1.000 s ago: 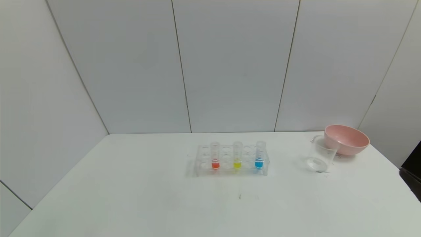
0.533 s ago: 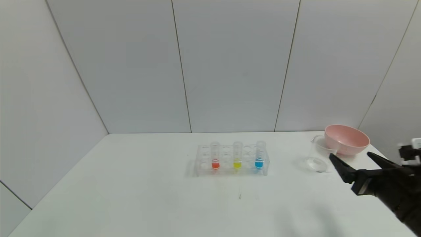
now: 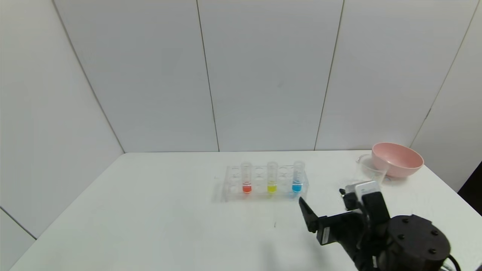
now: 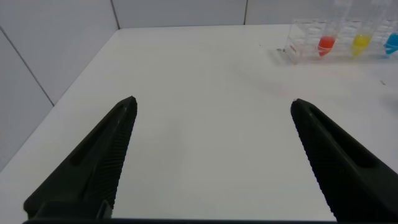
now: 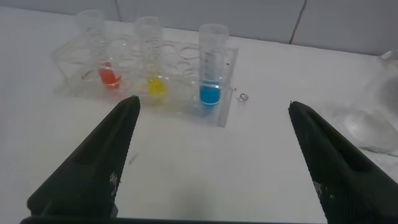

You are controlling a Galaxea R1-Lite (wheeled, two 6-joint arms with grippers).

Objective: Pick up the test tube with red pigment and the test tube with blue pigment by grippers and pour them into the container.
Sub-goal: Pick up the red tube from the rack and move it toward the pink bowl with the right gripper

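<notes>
Nearing rack (image 3: 263, 183), right tool (image 5: 211, 155) agape.

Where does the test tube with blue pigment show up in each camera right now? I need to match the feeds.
Head view: the test tube with blue pigment stands at the right end of the clear rack, mid-table.
Left wrist view: only its blue bottom shows, cut by the picture's edge.
Right wrist view: it stands upright ahead, between the open fingers.
Shared landmark: the yellow tube next to it.
</notes>
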